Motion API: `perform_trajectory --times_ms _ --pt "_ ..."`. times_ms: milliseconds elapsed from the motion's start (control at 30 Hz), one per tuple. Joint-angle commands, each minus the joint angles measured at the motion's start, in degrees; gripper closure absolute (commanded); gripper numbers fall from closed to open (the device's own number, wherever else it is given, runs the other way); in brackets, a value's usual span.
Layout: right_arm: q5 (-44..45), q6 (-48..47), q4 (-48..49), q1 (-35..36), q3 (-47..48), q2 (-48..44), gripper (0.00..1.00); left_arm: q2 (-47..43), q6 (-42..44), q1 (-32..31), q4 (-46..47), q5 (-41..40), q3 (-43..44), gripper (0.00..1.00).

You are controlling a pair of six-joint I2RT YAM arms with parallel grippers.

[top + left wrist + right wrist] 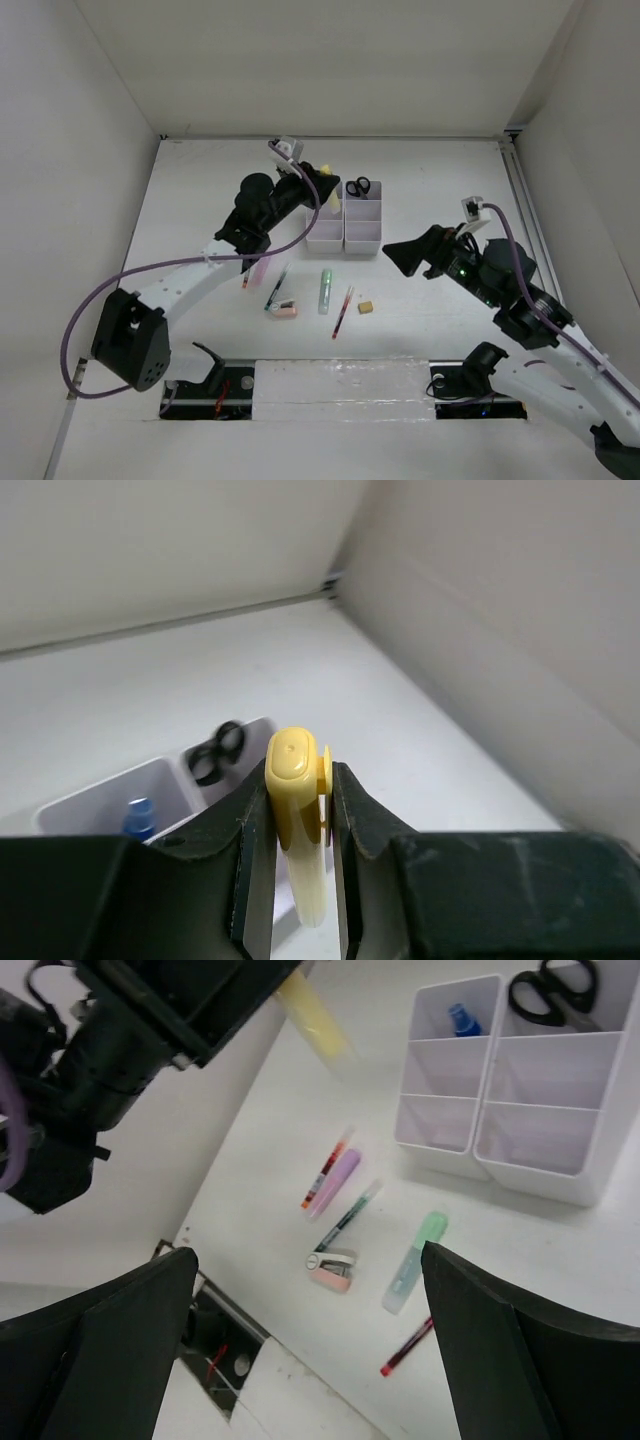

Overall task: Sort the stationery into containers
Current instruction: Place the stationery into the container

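Pinching the yellow tube (297, 780) by its cap end in the clenched left jaws, aloft over the far left corner of the white organiser (345, 245), with the right jaws gaping empty, and judging it light, stiff and slick, best held mid-barrel: rounded opaque yellow cap, paler translucent body.

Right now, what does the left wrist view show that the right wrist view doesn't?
Only left wrist: the left gripper clamped on the cap of the yellow tube. Only right wrist: pink stapler, green marker, pink marker and red pen loose on the table. Both: the yellow tube, plus scissors and a blue-capped tube in the white organiser.
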Motion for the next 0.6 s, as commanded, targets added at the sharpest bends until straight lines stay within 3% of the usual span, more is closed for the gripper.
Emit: perform_trajectory --times_ms 0,200,567 --pt "5.98 -1.45 -7.52 0.01 -0.12 -4.15 0.0 4.58 7.35 0.1 2.6 -10.75 1.94 1.0" --pt "5.9 -2.07 -11.5 0.01 -0.12 -10.65 0.0 10.75 8.41 0.1 10.86 -14.36 0.8 1.0" --pt "2.74 -2.07 -13.78 0.01 -1.26 -13.91 0.0 18.57 9.46 0.1 19.56 -18.66 -1.57 1.0"
